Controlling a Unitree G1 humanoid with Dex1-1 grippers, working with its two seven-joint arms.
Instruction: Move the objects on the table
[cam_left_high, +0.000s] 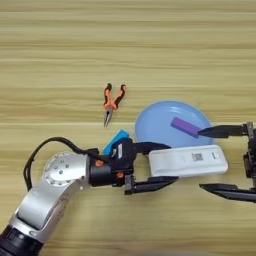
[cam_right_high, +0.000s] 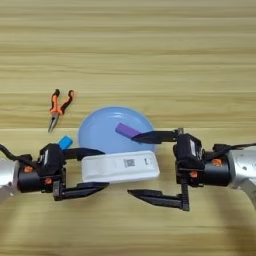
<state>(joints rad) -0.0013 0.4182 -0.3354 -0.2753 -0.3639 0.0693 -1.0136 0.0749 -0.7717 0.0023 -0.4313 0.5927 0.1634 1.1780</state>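
The wooden table (cam_right_high: 150, 50) fills my view. On it sits a light blue plate (cam_right_high: 100, 132) with the purple block (cam_right_high: 128, 131) inside, and the white device (cam_right_high: 120, 167) overlaps its near rim. My left gripper (cam_right_high: 82, 170) straddles the device's left end, fingers closed on it. My right gripper (cam_right_high: 150, 167) hangs released just beside the other end. I should keep the device level.

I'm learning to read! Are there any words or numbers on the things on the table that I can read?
White device: a small grey label window with dark marks, too small and blurred to read.
Purple block, light blue plate, blue block, pliers and both grippers: no writing visible.
So there is nothing readable here.
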